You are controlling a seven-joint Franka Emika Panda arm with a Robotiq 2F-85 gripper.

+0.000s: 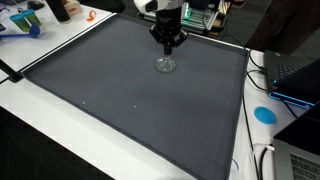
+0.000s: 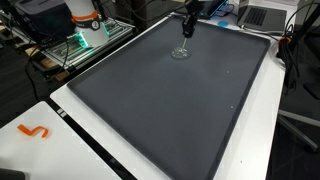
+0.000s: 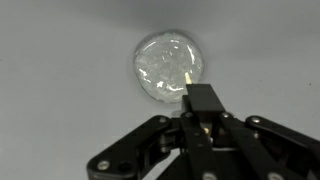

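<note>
A clear flat, round thing lies on the dark grey mat [image 1: 130,100] near its far edge; it shows in both exterior views [image 2: 181,52]. My gripper [image 1: 168,42] hangs just above it, pointing down [image 2: 187,28]. In the wrist view the clear round thing [image 3: 165,65] lies directly beyond the fingertips [image 3: 197,92]. The fingers are pressed together. A thin pale stick tip [image 3: 188,74] pokes out from between them, over the clear round thing. The rest of the stick is hidden by the fingers.
The mat lies on a white table [image 1: 40,120]. A blue disc [image 1: 264,114], cables and a laptop [image 1: 295,75] are at one side. An orange piece [image 2: 34,131] lies on the white table edge. Equipment and a rack [image 2: 80,35] stand behind.
</note>
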